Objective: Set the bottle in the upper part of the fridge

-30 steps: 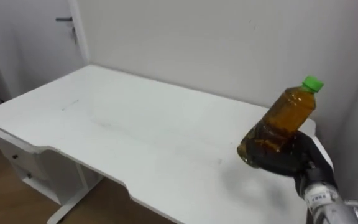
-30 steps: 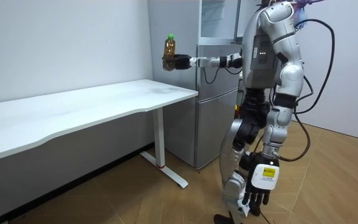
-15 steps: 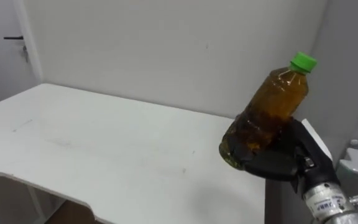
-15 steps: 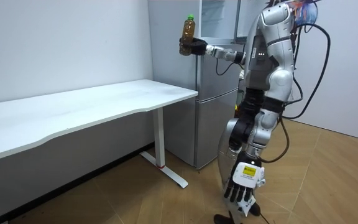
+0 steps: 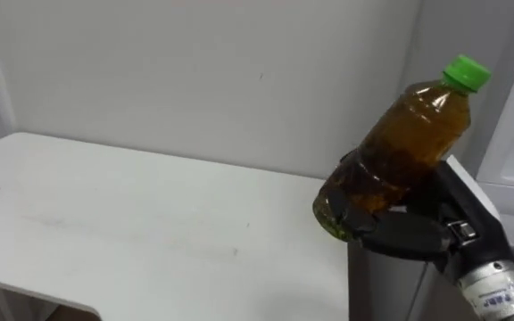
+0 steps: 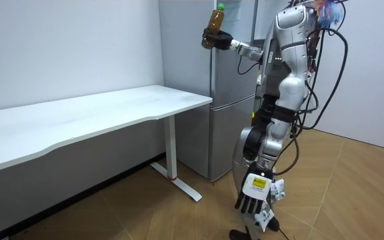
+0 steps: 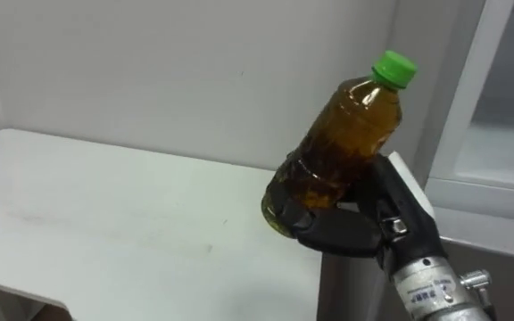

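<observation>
A clear bottle (image 5: 400, 147) of brown liquid with a green cap is held up in the air, tilted with its cap up and to the right. My right hand (image 5: 409, 234) is shut on its lower half, fingers curled round the base. In the room view the bottle (image 6: 214, 19) and that hand (image 6: 223, 41) are raised high in front of the grey fridge (image 6: 235, 107), level with its open upper compartment (image 6: 235, 20). The white frame of that compartment (image 7: 471, 107) stands just right of the bottle (image 7: 337, 143). My left hand (image 6: 255, 197) hangs low at my side, fingers relaxed.
A long white table (image 5: 105, 214) stretches to the left under the raised hand, its right end against the fridge side (image 5: 391, 285). A white wall is behind it. In the room view I stand on a wooden floor (image 6: 352, 193) beside the fridge.
My right arm has lifted the bottle higher and carried it from over the table's end to in front of the fridge. My body and head have turned right, so the eye views shifted.
</observation>
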Available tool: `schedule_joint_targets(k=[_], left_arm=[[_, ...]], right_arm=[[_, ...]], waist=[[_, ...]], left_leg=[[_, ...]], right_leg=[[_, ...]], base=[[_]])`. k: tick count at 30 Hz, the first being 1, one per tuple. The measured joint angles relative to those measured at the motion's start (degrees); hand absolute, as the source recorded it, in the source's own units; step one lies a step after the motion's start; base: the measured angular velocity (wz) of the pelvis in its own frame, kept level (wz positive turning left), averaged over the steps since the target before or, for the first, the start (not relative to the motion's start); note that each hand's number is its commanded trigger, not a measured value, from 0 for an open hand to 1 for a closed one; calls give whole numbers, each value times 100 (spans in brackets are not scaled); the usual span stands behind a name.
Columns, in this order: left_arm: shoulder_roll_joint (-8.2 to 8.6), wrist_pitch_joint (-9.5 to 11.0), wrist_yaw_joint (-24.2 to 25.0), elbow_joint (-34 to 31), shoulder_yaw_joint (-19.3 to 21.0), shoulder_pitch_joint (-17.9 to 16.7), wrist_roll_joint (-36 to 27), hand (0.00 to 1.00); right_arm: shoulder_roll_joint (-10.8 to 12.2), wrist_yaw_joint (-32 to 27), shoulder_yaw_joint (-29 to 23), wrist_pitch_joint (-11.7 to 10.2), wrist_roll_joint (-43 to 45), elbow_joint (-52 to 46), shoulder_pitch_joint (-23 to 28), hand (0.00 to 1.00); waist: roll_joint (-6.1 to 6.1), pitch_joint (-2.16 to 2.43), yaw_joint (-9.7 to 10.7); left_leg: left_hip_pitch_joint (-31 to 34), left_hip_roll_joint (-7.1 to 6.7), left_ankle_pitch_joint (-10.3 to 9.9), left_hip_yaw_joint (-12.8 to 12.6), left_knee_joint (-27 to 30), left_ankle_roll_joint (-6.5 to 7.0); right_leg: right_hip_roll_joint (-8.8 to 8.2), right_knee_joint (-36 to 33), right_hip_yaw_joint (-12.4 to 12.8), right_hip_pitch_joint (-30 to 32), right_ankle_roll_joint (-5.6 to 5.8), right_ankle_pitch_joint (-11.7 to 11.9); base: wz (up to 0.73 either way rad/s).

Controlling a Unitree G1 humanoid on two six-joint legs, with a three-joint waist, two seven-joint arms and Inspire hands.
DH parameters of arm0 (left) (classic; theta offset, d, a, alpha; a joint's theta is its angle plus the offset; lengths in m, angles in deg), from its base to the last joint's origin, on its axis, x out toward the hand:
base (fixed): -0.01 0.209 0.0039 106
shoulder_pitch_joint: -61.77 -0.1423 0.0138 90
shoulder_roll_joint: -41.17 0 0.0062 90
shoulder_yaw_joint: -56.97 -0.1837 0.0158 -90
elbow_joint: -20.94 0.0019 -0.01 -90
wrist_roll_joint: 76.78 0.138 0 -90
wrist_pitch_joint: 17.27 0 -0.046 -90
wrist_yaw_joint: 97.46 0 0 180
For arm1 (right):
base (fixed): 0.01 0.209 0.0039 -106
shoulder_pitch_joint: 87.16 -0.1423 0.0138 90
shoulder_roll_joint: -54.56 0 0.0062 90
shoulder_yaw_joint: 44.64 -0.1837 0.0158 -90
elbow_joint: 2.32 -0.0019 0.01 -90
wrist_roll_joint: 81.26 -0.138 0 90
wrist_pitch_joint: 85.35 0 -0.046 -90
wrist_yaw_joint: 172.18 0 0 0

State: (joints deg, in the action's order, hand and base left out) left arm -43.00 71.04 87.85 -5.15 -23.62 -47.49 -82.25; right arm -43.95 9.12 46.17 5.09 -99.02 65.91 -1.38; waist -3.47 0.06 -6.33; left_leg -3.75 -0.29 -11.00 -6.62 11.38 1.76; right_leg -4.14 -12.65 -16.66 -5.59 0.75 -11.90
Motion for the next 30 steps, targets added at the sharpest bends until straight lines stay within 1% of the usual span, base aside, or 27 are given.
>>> schedule_joint_targets(k=[1, 2, 3, 4, 5, 6, 8, 11, 12, 14, 16, 18, 22, 24, 27, 30], left_arm=[[0, 4, 1, -6, 0, -3, -1, 0], [-5, 21, 3, -7, -1, -2, -2, 0], [-16, 46, 16, -3, -2, -12, 0, 0], [-18, 48, 22, -3, -2, -15, 2, 0], [-17, 59, 40, -10, -2, -13, 3, 0], [-16, 84, 50, -3, -2, -22, 3, 0], [-21, 88, 51, 19, 0, -45, 3, 0], [-26, 89, 47, 21, 1, -50, -4, 0], [-25, 96, 46, 26, 6, -48, 1, 0], [-21, 102, 45, 39, 121, -49, -1, 0], [-16, 135, 42, 60, 241, -58, -1, 0], [3, 143, 35, 105, 348, -68, -4, 0], [8, 192, 35, 267, 427, -93, -14, 0], [14, 208, 34, 311, 493, -110, -14, 0], [15, 209, 33, 351, 522, -162, -13, 0], [16, 208, 31, 368, 565, -171, -14, 0]], right_arm=[[0, 25, 0, 0, -1, -53, 12, 100], [0, 48, -1, 0, -6, -166, 44, 100], [-1, 89, -5, 0, -5, -238, 51, 100], [-1, 102, -16, 0, -1, -267, 57, 100], [-1, 135, -110, 0, 0, -350, 113, 100], [0, 142, -195, 0, 1, -403, 124, 100], [-1, 142, -337, 0, -5, -445, 127, 100], [-1, 137, -604, -1, -28, -446, 128, 100], [-1, 134, -708, -1, -25, -447, 138, 100], [-1, 133, -880, -2, -23, -477, 201, 100], [-2, 69, -1110, -2, -28, -588, 404, 100], [-2, -86, -1311, -6, -37, -600, 563, 100], [-1, -268, -1632, -6, -29, -600, 658, 100], [-1, -454, -1833, -6, -30, -597, 698, 100], [-1, -593, -1914, -20, -27, -596, 751, 100], [0, -679, -1922, -29, -30, -597, 820, 100]], waist=[[-1, 0, 22], [0, 0, 49], [-5, -2, 138], [-7, 1, 164], [-10, 3, 212], [-8, 4, 206], [-1, -1, 210], [6, -3, 293], [26, -5, 299], [34, 10, 303], [32, 11, 321], [33, 17, 405], [22, 21, 493], [-10, 17, 526], [-42, 20, 586], [-66, 18, 599]], left_leg=[[0, 12, -4, -37, -1, -5], [2, 47, -21, -126, 4, -18], [4, 60, -30, -137, 15, -29], [3, 64, -31, -142, 15, -32], [-7, 84, -43, -209, 16, -40], [-19, 112, -55, -280, 17, -49], [-23, 157, -74, -371, 24, -64], [-66, 176, -86, -437, 24, -76], [-82, 188, -101, -474, 24, -83], [-80, 214, -112, -563, 27, -90], [-73, 220, -112, -574, 24, -92], [-85, 221, -115, -577, 21, -96], [-107, 220, -116, -582, 16, -99], [-133, 221, -117, -587, 14, -100], [-184, 232, -130, -614, 5, -115], [-191, 252, -136, -671, 9, -125]], right_leg=[[9, -1, 36, 11, -4, 2], [34, 0, 86, 15, -22, 16], [45, 0, 92, 13, -31, 22], [50, 0, 97, 13, -31, 23], [64, -1, 141, 40, -35, 25], [93, -1, 242, 64, -54, 37], [125, 4, 289, 74, -76, 74], [149, 5, 373, 97, -83, 78], [162, 4, 415, 116, -90, 83], [175, 1, 495, 156, -108, 96], [180, 2, 498, 164, -110, 99], [179, 1, 511, 161, -110, 99], [182, -3, 533, 168, -110, 99], [191, -6, 545, 159, -110, 99], [216, -3, 572, 126, -110, 99], [227, 5, 605, 142, -117, 102]], base=[[-26], [-26], [-19], [-9], [-21], [-30], [-31], [-16], [-18], [-20], [-8], [0], [-3], [-3], [-7], [-9]])
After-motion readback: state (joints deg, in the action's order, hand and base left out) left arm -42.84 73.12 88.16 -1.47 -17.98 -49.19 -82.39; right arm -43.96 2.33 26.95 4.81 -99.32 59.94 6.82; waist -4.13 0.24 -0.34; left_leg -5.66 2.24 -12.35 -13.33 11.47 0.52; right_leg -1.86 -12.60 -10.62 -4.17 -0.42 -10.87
